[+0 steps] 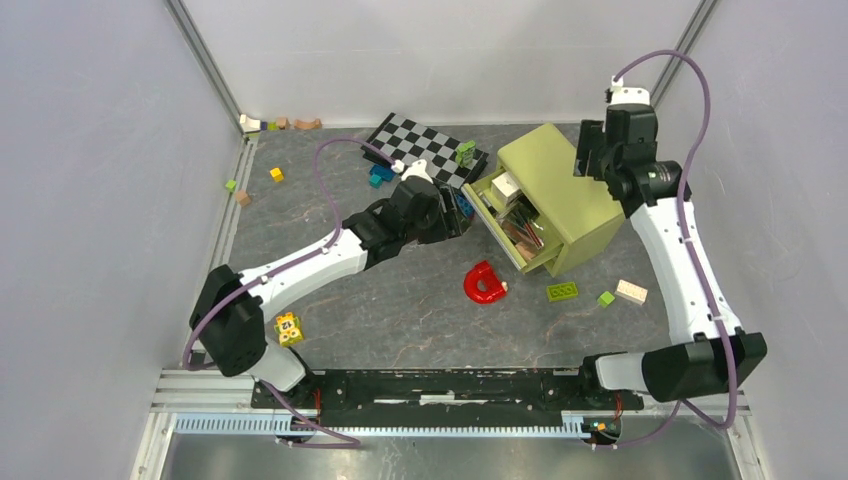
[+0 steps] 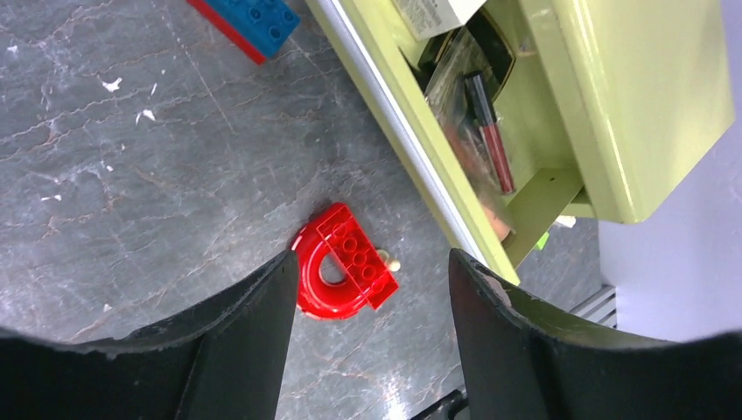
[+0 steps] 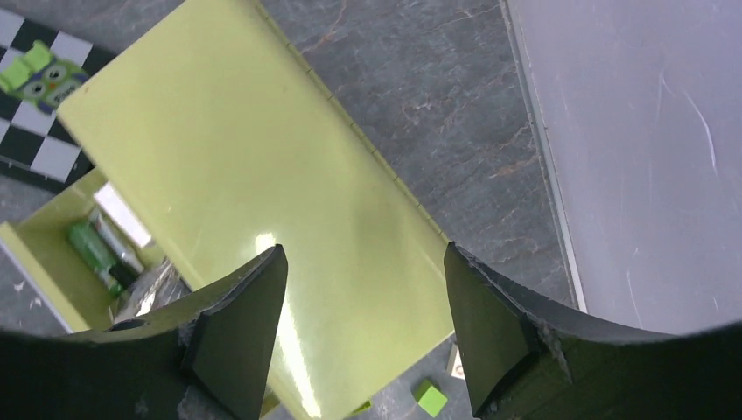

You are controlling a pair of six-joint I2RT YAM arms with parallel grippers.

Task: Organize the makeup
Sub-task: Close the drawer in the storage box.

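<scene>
The makeup (image 1: 520,228) lies in the open drawer (image 1: 484,214) of a light green cabinet (image 1: 560,185). In the left wrist view the drawer (image 2: 411,131) holds a dark red gloss tube (image 2: 493,131), a white box (image 2: 433,12), a dark compact (image 2: 492,54) and clear wrapping. My left gripper (image 1: 458,208) is open and empty beside the drawer front; it also shows in the left wrist view (image 2: 372,258). My right gripper (image 1: 590,152) is open and empty above the cabinet's top (image 3: 289,175), as its wrist view (image 3: 363,249) shows. A green tube (image 3: 93,250) lies in the drawer.
A red horseshoe-shaped piece (image 1: 486,283) lies in front of the drawer, also in the left wrist view (image 2: 339,273). A checkerboard (image 1: 425,146) lies behind the left gripper. Green bricks (image 1: 561,290) and a cream brick (image 1: 631,291) lie right of it. A blue brick (image 2: 255,17) sits near the drawer.
</scene>
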